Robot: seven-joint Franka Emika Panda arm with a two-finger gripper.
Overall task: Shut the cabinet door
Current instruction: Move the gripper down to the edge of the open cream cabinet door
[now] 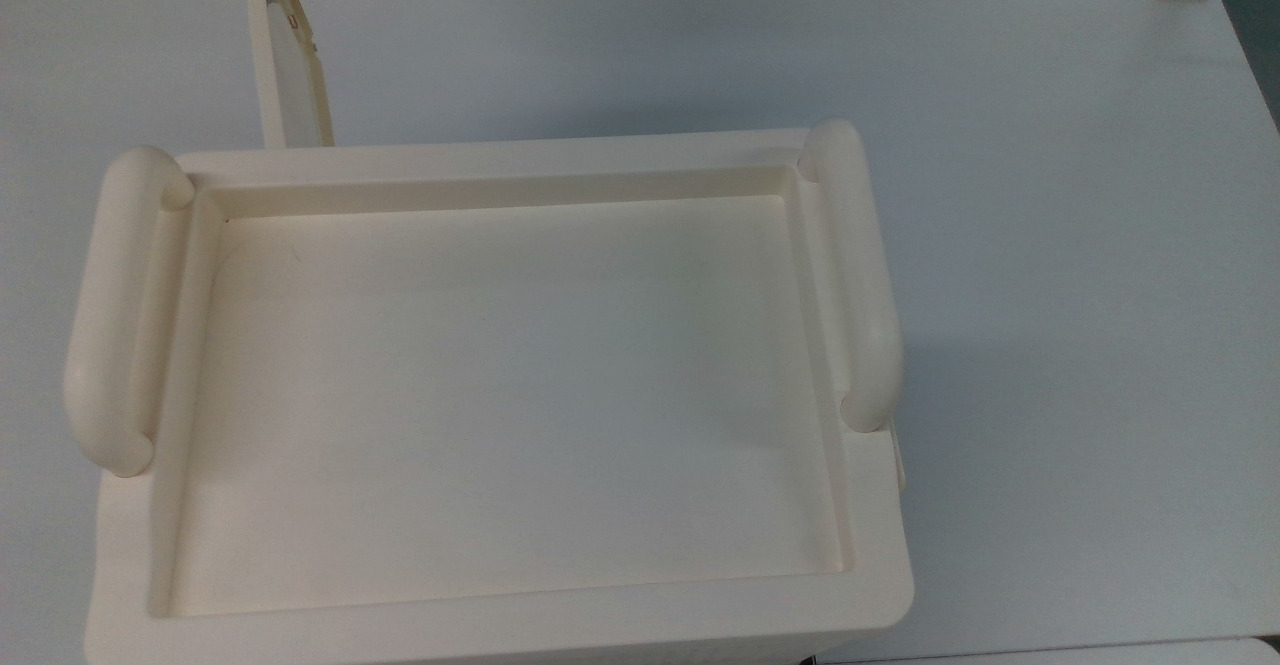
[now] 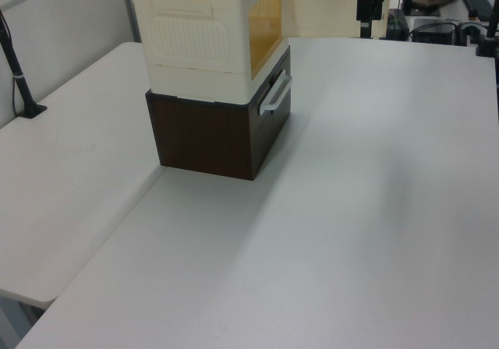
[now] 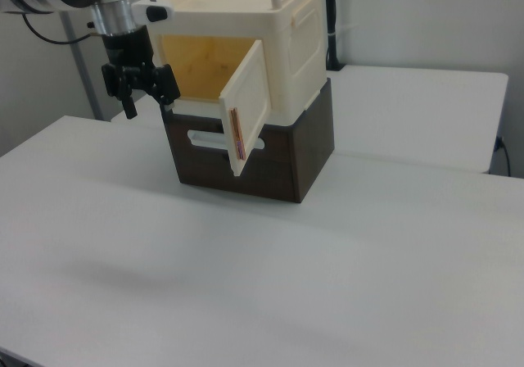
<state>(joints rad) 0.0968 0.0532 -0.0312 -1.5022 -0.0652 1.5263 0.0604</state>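
You are at the start of this job: the cabinet door (image 3: 246,105) stands swung wide out from the front of the cabinet (image 3: 282,35), hinged on the right view's right side of the opening, so the amber-lit inside is plain to see, and none of the closing swing looks done. In the top view the door shows as a thin panel (image 1: 290,55) sticking out from the far left corner of the cabinet's top tray (image 1: 500,385), nearly square to the front face, its small red-brown marks along the free edge. The cabinet sits on a dark brown drawer unit (image 3: 270,158) on the white table (image 3: 246,285). Your gripper (image 3: 141,88) hangs in the air at the right view's left of the opening, apart from the door and on the side of its inner face; its two fingers look spread apart with nothing between them. What is left, as I judge it, is everything: bring the fingers round to the outer face of the door and push it across until it lies flush in the opening
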